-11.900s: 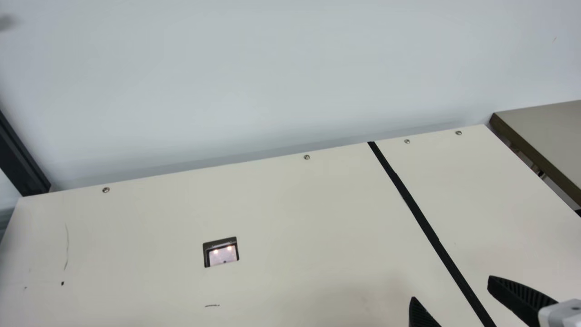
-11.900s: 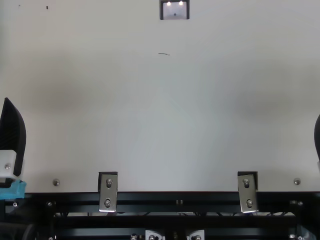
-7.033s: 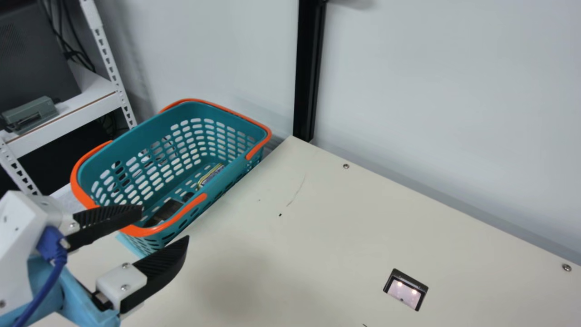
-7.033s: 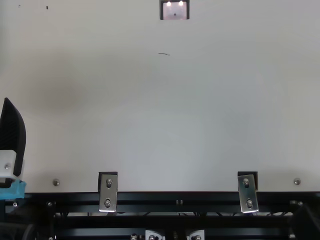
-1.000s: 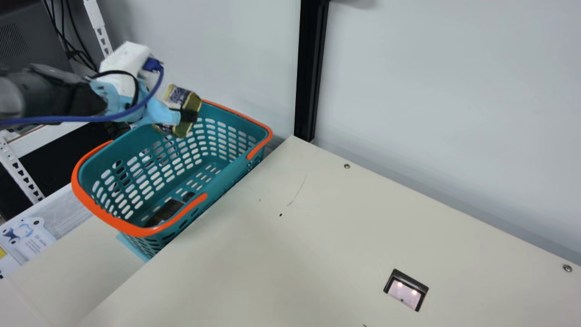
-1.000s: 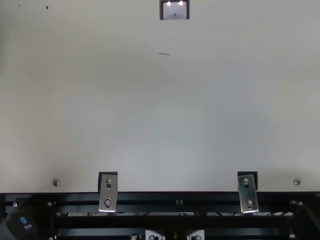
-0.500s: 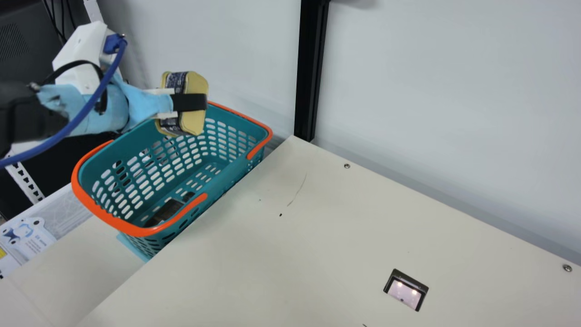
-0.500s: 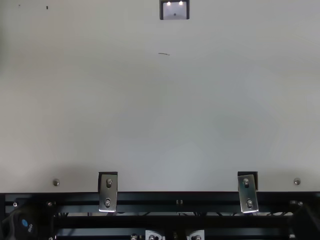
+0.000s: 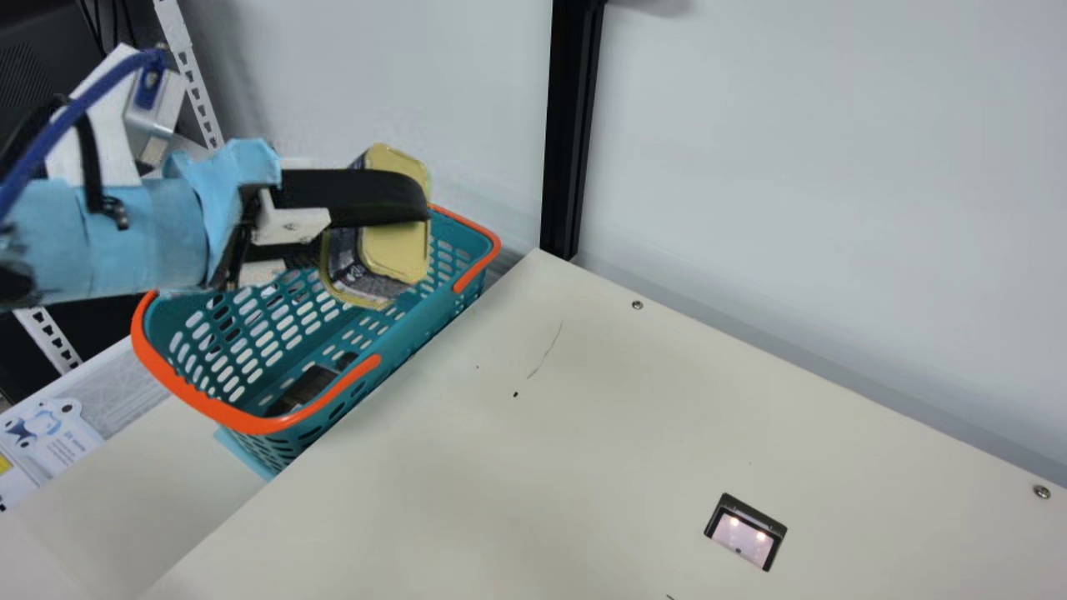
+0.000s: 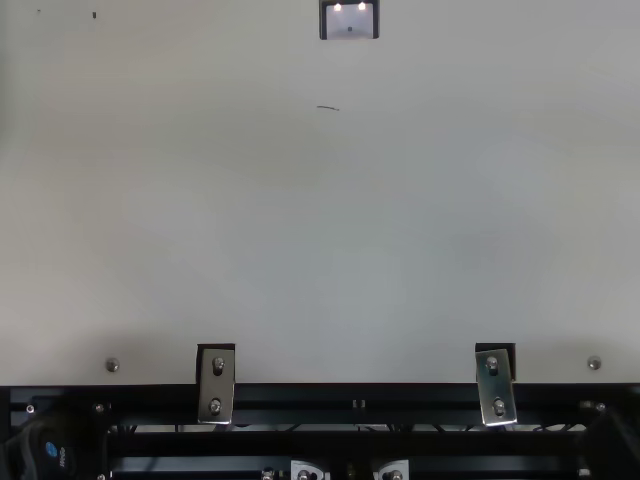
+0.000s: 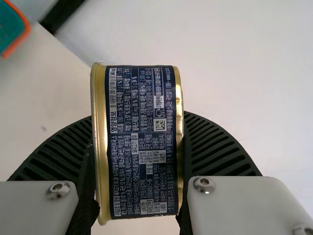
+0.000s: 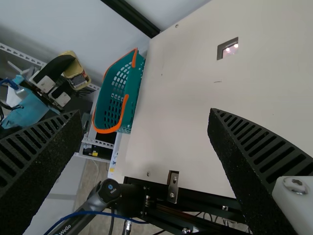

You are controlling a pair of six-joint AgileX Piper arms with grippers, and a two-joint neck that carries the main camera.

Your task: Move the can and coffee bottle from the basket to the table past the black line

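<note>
Parted only to the can's thickness at the left gripper (image 9: pixel 404 196), with ribbed fingers (image 11: pixel 220 142) pressed against both flat ends of the can (image 9: pixel 398 250). Held off the table (image 9: pixel 583 458), between those fingers. In the main view, crossed by the near finger over a plain gold end. Cannot tell from there exactly where the far fingertip rests. Spread wide at the right gripper (image 12: pixel 145 115), with nothing in between to touch either finger.

Squat and rounded at the corners, in pale gold at both ends, with shiny gold rims and a dark navy label wrapped round the side, densely covered in small white print. Straight in the left jaws.

Lower than the left jaws, in the basket (image 9: pixel 433 308): the coffee bottle (image 9: pixel 304 390), dark and lying down, partly hidden by the near wall, well apart from the left fingertips.
</note>
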